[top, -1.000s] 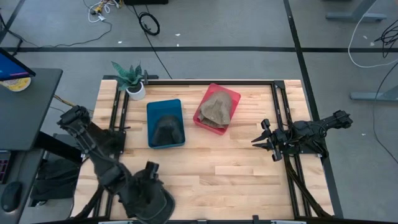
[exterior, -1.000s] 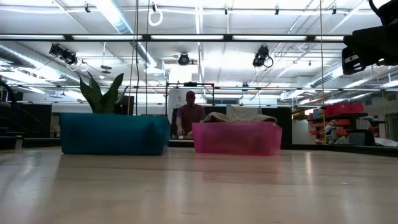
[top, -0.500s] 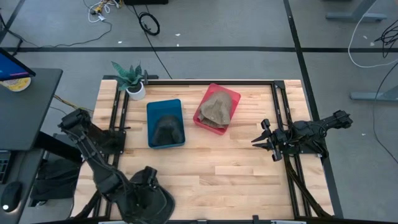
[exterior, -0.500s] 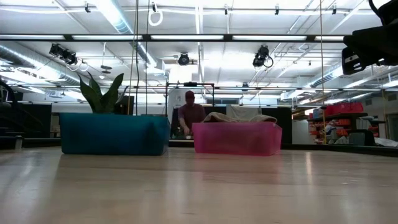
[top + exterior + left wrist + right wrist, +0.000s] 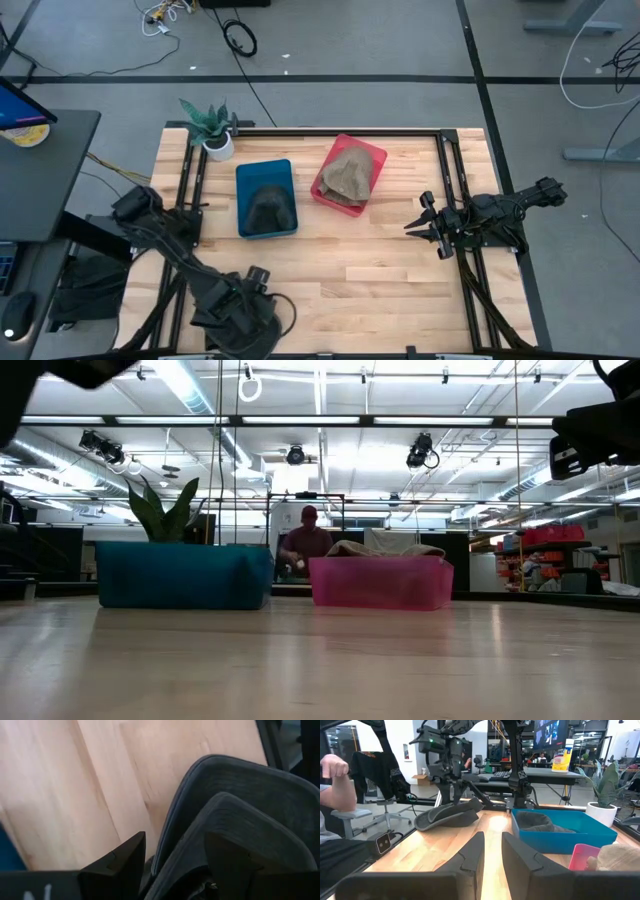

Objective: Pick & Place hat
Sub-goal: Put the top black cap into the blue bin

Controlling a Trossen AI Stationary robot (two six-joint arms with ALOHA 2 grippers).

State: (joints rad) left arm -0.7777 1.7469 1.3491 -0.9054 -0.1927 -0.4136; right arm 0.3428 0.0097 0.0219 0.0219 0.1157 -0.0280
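Observation:
My left gripper point(image 5: 252, 305) is at the table's near edge, left of centre, part open over a dark grey hat point(image 5: 250, 322). That hat fills the left wrist view point(image 5: 240, 785) and shows far off in the right wrist view point(image 5: 447, 815). A blue bin point(image 5: 266, 198) holds another dark hat point(image 5: 266, 210). Beside it, a pink bin point(image 5: 348, 175) holds a tan hat point(image 5: 349, 172). My right gripper point(image 5: 418, 225) hovers mostly shut over the table's right side, touching nothing. My left gripper holds its two fingers apart over the dark hat, with the brim's edge point(image 5: 165, 832) and the cloth behind it between them. It comes from above, pointing down. The hat sits low at the tabletop point(image 5: 445, 822).
A potted plant point(image 5: 212, 130) stands at the far left corner. Black rails point(image 5: 448, 170) run along the table's left, far and right sides. Bare wood point(image 5: 370, 270) lies between the bins and the near edge. A person point(image 5: 303, 545) sits beyond the table, and a hand point(image 5: 332, 767) shows nearby.
My left arm has swung lower, and its gripper has come down toward the dark hat. The right arm and both bins have kept still.

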